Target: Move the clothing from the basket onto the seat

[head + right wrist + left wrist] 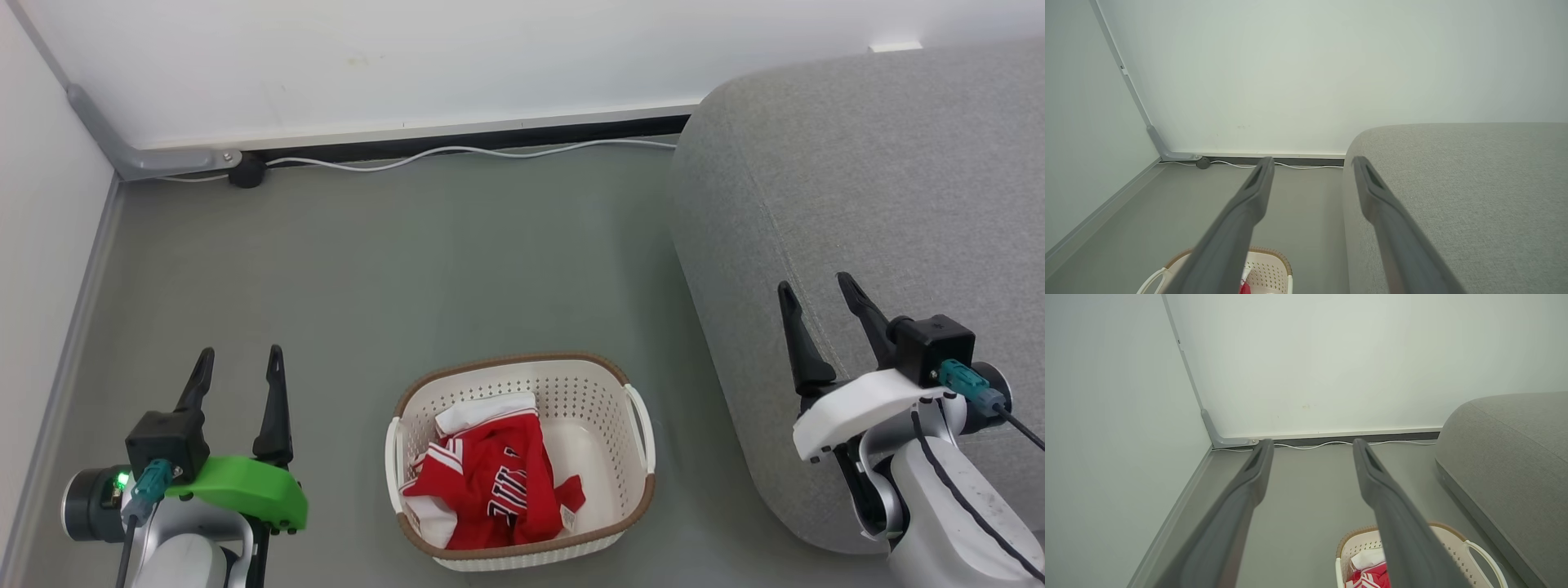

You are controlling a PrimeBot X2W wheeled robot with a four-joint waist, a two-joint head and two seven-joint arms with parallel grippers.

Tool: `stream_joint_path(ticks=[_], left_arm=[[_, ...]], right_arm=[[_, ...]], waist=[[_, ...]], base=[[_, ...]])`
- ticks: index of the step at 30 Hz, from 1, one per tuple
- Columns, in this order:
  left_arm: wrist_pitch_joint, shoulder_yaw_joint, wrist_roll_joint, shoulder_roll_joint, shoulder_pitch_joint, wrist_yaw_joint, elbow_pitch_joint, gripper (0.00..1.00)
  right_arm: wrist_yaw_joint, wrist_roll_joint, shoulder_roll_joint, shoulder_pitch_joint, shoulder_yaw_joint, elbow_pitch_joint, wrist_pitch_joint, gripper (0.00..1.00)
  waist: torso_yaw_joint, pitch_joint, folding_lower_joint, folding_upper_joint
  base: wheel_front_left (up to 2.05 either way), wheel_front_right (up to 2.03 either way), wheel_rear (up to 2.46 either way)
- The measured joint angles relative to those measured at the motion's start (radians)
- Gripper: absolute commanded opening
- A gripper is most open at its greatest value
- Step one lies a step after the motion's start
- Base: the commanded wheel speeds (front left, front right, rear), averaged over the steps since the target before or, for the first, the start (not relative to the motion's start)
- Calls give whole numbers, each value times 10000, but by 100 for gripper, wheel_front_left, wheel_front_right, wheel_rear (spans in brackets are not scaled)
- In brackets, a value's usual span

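Note:
A crumpled red jersey, the clothing [494, 478], lies inside the oval cream basket [629, 392] on the floor at the bottom middle of the head view. The grey seat [865, 188] fills the right side. My left gripper [241, 355] hovers open to the left of the basket, nothing between its fingers. Above the seat's left edge, my right gripper [816, 286] stands open and empty. In the left wrist view, the gripper [1310, 443] points at the far wall, with the basket [1453, 543] and clothing [1372, 575] low at right. The right wrist view shows the gripper [1310, 160], the seat [1474, 183] and the basket [1269, 269].
A white wall with a dark baseboard runs across the back, and a white cable [457, 151] lies along it to a black plug [247, 171]. A side wall [41, 245] closes the left. Grey floor [392, 269] spreads between basket and walls.

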Motion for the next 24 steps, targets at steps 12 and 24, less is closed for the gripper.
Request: stream_joint_path(ticks=[12, 24], left_arm=[[0, -13, 4, 0, -47, 0, 123, 100], [0, -48, 67, 0, -87, 0, 190, 100]], right_arm=[[102, -2, 6, 0, -84, 10, 0, 100], [190, -48, 44, -12, -157, -6, -2, 100]], waist=[[18, 21, 0, 0], [55, 132, 0, 0]], base=[[0, 0, 0], [0, 0, 0]])
